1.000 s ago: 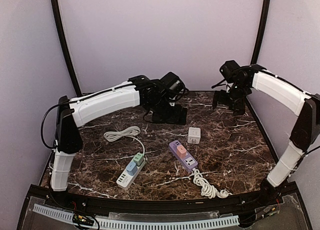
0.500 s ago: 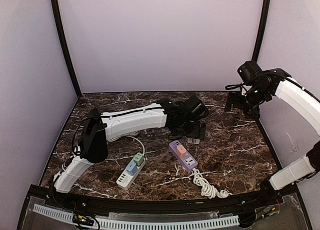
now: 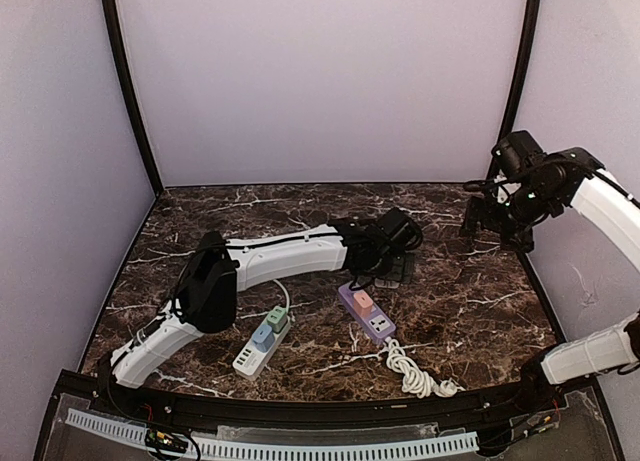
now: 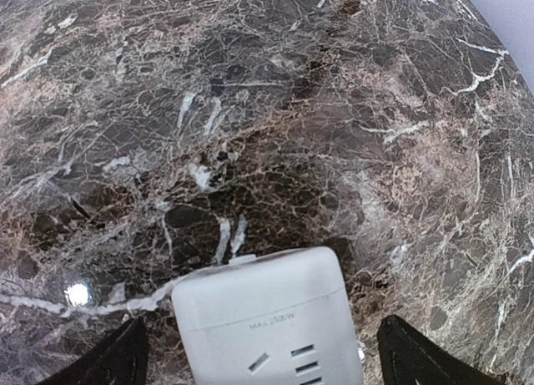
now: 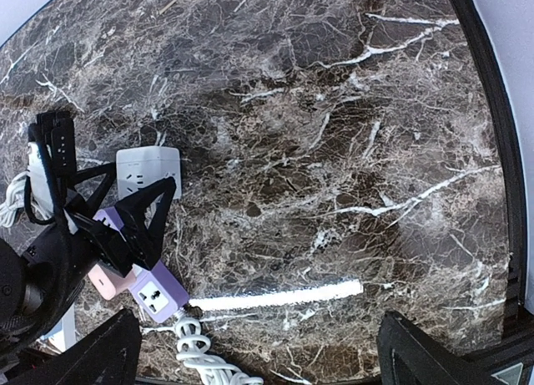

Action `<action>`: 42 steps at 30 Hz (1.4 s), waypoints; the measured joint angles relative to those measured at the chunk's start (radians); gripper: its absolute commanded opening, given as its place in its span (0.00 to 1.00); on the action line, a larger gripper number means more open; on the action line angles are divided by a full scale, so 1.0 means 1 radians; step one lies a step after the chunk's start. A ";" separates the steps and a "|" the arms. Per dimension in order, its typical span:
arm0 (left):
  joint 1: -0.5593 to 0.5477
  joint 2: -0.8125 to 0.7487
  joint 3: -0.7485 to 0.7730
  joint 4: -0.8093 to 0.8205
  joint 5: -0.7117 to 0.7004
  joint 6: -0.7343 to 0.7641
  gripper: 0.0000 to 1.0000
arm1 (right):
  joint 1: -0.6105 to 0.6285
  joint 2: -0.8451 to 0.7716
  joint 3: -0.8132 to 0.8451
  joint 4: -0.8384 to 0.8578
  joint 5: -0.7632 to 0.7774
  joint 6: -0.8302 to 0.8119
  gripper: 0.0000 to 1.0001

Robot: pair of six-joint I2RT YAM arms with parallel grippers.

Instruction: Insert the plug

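Marble table, pink plug in purple strip, left claw open around adapter, right claw open

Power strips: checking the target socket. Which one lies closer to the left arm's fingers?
The purple strip, holding a pink plug, close by the left fingers; the white strip with a blue plug and a green plug lies farther off.

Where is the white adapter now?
Mid-table, beyond the purple power strip; the left wrist view shows the white adapter between the fingers of the open left gripper.
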 measured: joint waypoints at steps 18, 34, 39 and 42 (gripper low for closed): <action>-0.011 0.012 0.002 -0.051 -0.018 0.100 0.62 | 0.000 -0.058 -0.035 -0.045 0.010 0.004 0.98; 0.070 -0.102 -0.231 -0.010 0.251 0.379 0.88 | 0.000 -0.105 -0.055 -0.043 -0.007 -0.001 0.98; 0.079 -0.103 -0.234 -0.009 0.306 0.384 0.87 | 0.000 -0.113 -0.056 -0.043 -0.009 -0.006 0.99; 0.077 -0.104 -0.234 -0.009 0.335 0.398 0.86 | 0.000 -0.126 -0.058 -0.043 -0.009 -0.011 0.99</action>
